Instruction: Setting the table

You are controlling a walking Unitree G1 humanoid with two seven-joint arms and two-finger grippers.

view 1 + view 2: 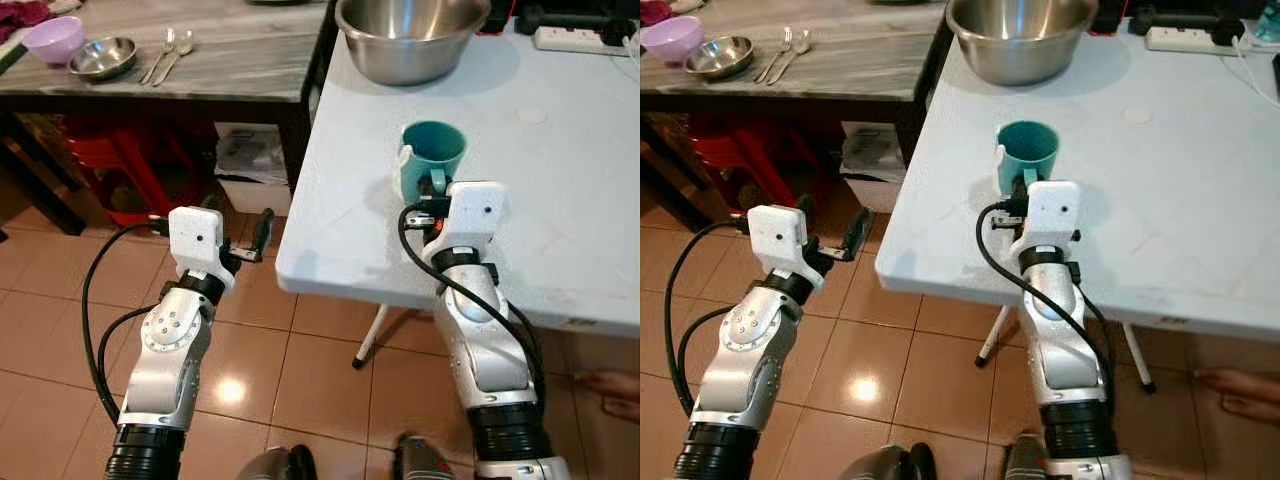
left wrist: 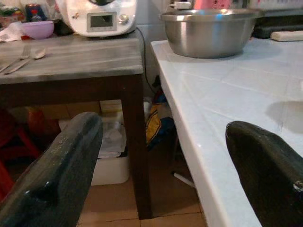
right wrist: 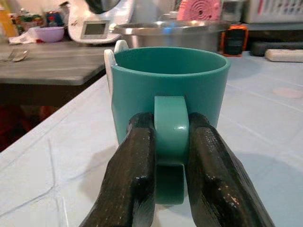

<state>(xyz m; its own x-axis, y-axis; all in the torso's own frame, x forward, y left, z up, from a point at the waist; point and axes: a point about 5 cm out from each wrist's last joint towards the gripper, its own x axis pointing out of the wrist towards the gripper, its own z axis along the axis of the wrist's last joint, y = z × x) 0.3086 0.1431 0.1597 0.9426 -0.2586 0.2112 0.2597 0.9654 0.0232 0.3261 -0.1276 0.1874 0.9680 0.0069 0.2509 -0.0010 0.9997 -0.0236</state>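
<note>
My right gripper (image 3: pixel 171 156) is clamped on the handle of the mug (image 1: pixel 431 158), which is held just above the white table, near its front edge. My left gripper (image 1: pixel 240 232) hangs apart, off the table. Risk: the handle-only pinch may let the mug swing or slip. A steel bowl (image 1: pixel 410 35) stands behind; tiled floor below.

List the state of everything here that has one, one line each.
Teal mug: upright, held just above the white table, handle pinched by the right gripper.
Left gripper: open, off the table's edge.
Large steel bowl: upright.
Small steel bowl: upright, beside the purple bowl.
</note>
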